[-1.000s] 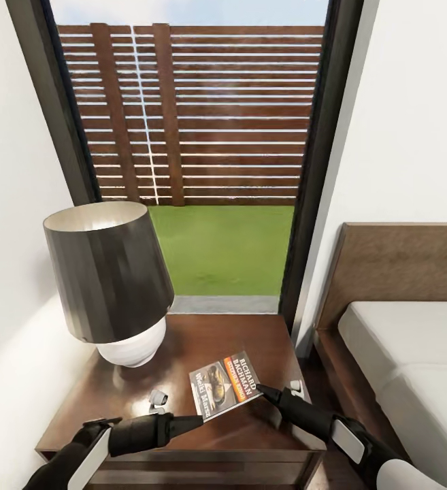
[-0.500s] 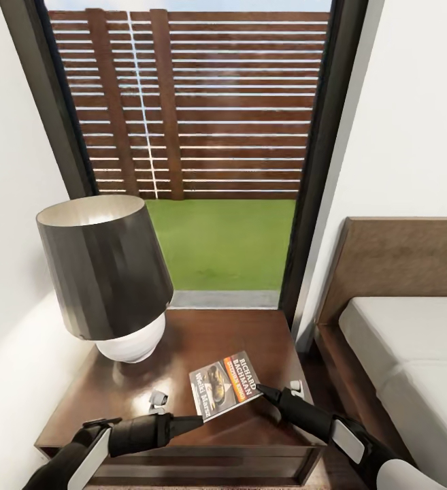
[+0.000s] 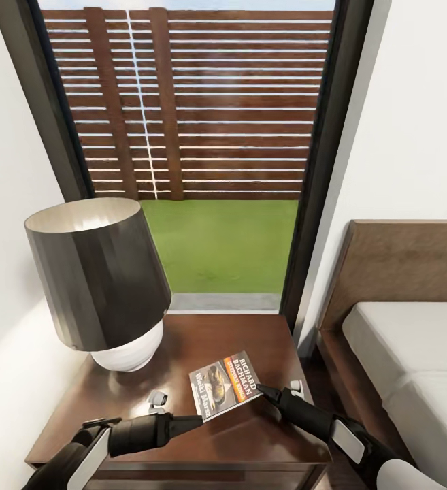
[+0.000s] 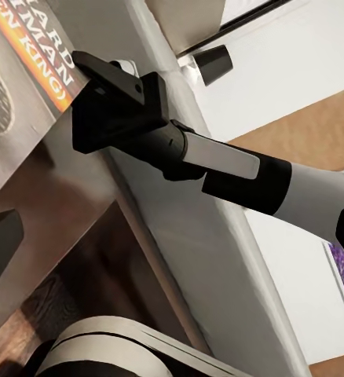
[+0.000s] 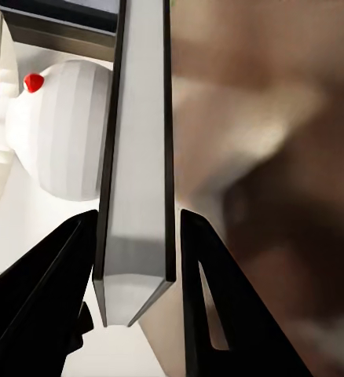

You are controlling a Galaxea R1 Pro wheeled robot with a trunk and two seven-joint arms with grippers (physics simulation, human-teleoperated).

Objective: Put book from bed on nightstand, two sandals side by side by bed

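The whole robot has shifted; book point(image 3: 225, 384) held above nightstand point(image 3: 250, 435) tabletop, right pincer point(image 3: 258, 389) clamped on its edge, left pincer point(image 3: 199, 420) (state unclear) just beside.

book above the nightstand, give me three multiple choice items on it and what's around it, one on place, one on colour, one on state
1. Where is the book?
A. on the mattress
B. held in the gripper, above the nightstand
C. on the floor

2. What colour is the lamp shade?
A. dark grey
B. bright blue
C. red

3. How does the right gripper stand to the book?
A. far off, above the bed
B. under the lamp
C. its two fingers sit either side of the book's edge

Answers:
1 B: the head view shows it above the dark wood top.
2 A: the shade is dark grey over a white base.
3 C: the right wrist view shows the book's edge between the fingers.
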